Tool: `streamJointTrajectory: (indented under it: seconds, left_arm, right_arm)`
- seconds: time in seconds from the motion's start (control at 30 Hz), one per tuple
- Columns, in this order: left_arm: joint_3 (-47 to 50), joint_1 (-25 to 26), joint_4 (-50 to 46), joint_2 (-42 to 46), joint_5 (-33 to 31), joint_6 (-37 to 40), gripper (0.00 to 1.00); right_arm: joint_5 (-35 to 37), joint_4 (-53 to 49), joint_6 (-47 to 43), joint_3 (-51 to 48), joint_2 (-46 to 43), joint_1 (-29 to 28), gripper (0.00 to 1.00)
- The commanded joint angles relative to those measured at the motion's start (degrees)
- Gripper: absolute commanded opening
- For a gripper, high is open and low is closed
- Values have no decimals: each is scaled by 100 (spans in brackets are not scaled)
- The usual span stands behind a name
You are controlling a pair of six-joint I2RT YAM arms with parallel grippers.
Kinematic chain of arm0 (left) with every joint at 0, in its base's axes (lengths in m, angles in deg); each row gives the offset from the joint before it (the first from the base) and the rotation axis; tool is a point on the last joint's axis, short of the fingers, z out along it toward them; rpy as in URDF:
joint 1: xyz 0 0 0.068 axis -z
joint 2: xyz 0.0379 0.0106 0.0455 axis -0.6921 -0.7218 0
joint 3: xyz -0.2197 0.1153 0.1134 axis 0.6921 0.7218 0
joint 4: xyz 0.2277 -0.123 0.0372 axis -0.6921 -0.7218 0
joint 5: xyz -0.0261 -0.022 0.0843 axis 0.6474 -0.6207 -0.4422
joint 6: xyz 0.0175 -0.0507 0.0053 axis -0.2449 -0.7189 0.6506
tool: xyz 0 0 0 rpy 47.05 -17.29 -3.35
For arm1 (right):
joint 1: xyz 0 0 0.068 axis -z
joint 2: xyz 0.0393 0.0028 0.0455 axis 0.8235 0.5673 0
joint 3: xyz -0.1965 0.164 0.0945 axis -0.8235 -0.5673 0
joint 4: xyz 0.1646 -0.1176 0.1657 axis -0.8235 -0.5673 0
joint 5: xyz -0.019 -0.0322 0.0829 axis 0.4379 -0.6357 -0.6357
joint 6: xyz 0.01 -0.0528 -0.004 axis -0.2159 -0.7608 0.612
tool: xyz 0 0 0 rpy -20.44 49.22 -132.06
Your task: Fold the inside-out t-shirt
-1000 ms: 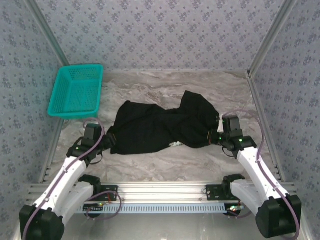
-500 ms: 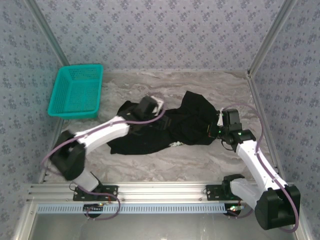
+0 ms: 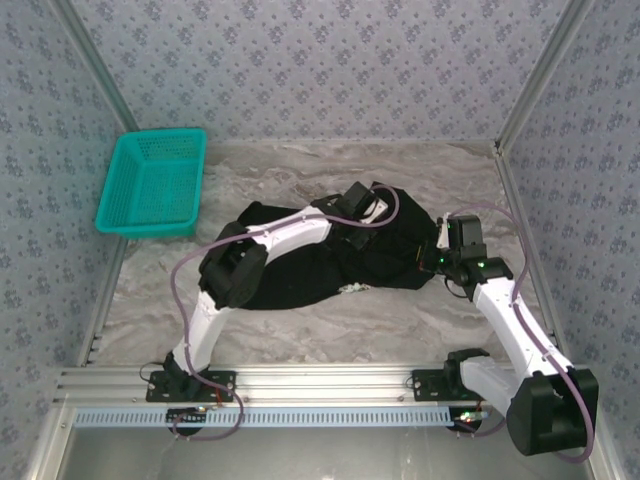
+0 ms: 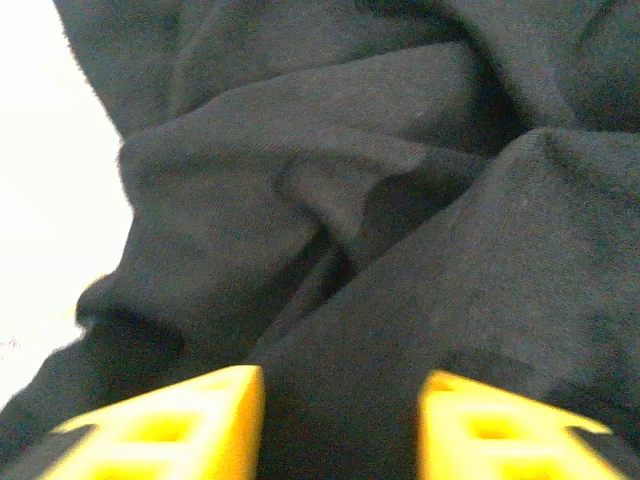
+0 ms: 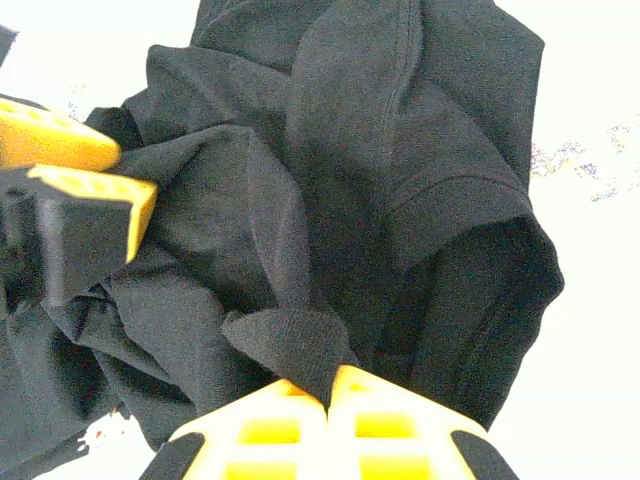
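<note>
The inside-out t-shirt point(image 3: 320, 255) lies crumpled in a black heap mid-table, plain side up, with a speck of white print point(image 3: 350, 289) at its front edge. My left arm reaches across it, and the left gripper point(image 3: 377, 208) presses down on the shirt's far right part. In the left wrist view its yellow fingers point(image 4: 225, 420) stand partly apart with a ridge of cloth point(image 4: 340, 330) filling the gap of the left gripper point(image 4: 335, 425); whether they pinch it is unclear. My right gripper point(image 5: 328, 392) is shut on a small fold at the shirt's right edge point(image 3: 432, 262).
A teal basket point(image 3: 150, 185) sits at the back left, apart from the shirt. Patterned walls close in three sides, with metal posts at the corners. Bare marble table point(image 3: 400, 325) lies between the shirt and the front rail point(image 3: 320, 382).
My left arm has swung from the shirt's near left corner across to its far right part, and its jaws widened, then narrowed over cloth. The right gripper kept its hold and barely shifted.
</note>
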Motion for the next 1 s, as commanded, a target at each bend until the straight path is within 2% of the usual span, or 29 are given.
streamJointTrajectory:
  seconds: [0.0,0.07,0.2,0.33,0.57,0.63,0.77,0.97]
  left_arm:
    - [-569,-11,-533,-140,211,109,17]
    - [-513,-64,-564,132,501,-12,5]
    - [795,-292,-84,1655,1579,-479,0]
    - [2493,-850,205,3240,3126,-1282,0]
    - [4340,-1404,-477,4843,3990,-1943,0]
    - [4649,-1424,-676,4981,3913,-1962,0]
    - [4936,-1413,-842,4746,3213,-1669,6]
    - [4881,-1074,-142,4465,2009,-1349,41]
  right_arm:
    - [1,-9,-166,193,-3,76,2]
    - [192,-201,-264,325,-52,85,2]
    - [467,-611,-386,578,-252,88,2]
    - [-128,-1105,-574,732,-314,37,3]
    - [-1231,-1431,-711,600,-400,-344,5]
    - [-1270,-1320,-677,552,-268,-512,5]
    - [-1069,-1044,-719,547,295,-839,5]
    - [-859,-807,-798,601,917,-1075,5]
